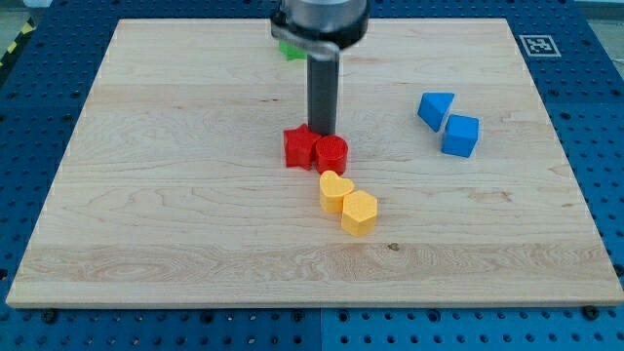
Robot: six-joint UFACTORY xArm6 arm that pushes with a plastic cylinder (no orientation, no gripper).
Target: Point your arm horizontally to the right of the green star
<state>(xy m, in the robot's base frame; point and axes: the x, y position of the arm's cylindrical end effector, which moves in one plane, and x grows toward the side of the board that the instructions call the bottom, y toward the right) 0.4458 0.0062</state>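
Blue pegboard surrounds wooden counter point(146, 195). No hand fitted; my tip point(322, 134) sits just behind the red blocks point(315, 149). Green star point(289, 48) at view's top, mostly hidden by arm. Approach unfinished; next: slide to star's right.

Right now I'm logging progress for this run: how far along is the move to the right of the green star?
Done: nothing visible yet. In hand: my tip sits at mid-board, just behind the two red blocks, away from the target. The green block is mostly hidden behind the arm at the view's top, so its star shape can't be confirmed. Left: travel toward the view's top and stop level with it, on its right.
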